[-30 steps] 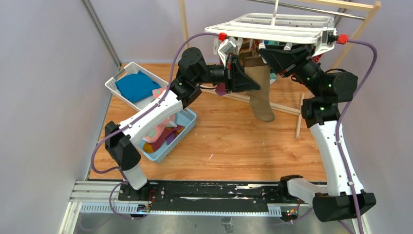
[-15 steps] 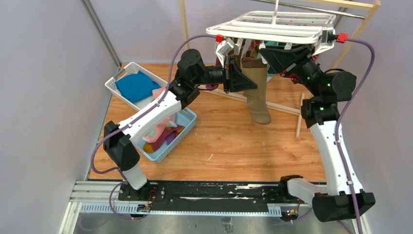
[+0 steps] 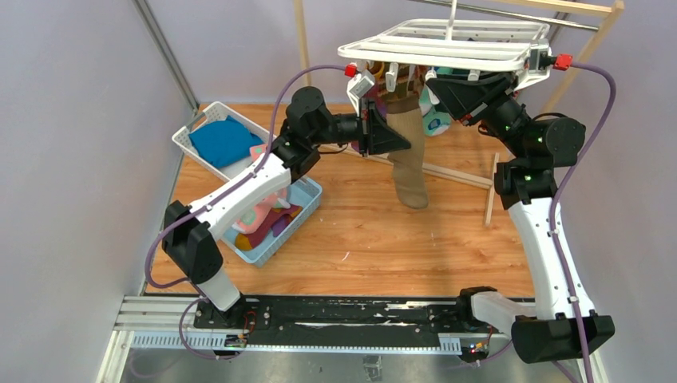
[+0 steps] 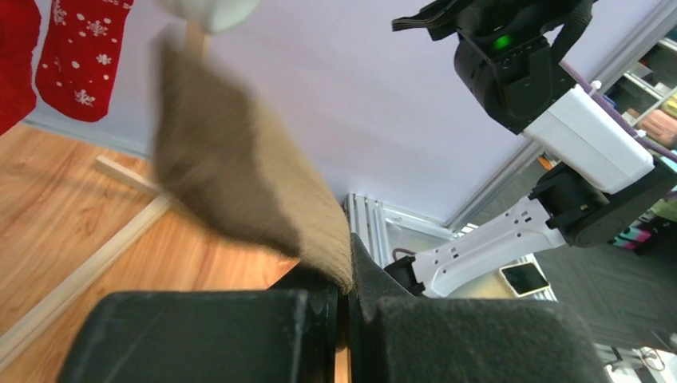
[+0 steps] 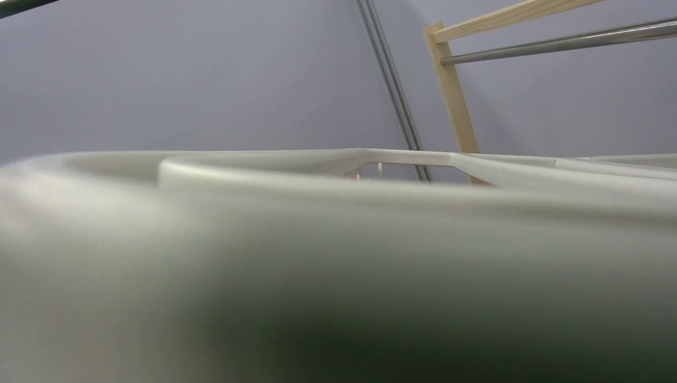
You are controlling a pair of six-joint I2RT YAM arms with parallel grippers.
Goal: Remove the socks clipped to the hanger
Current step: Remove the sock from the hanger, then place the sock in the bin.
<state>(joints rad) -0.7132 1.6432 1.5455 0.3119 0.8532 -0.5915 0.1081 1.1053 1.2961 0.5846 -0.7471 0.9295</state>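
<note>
My left gripper (image 4: 344, 297) clenched on 1 brown sock (image 3: 409, 159) hanging under the white hanger (image 3: 447, 49), my right gripper (image 3: 439, 81) against its frame, grip I cannot tell.

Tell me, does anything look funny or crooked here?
Just the brown sock: the left gripper pinches its edge, so it looks tugged instead of dangling loose under the white hanger, seemingly no longer clipped on top. Nothing looks spilled or broken.

Long brown sock (image 3: 409, 155) hangs vertical, cuff unclipped under white hanger (image 3: 447, 49); red snowflake socks (image 4: 84, 48) hang beside.
</note>
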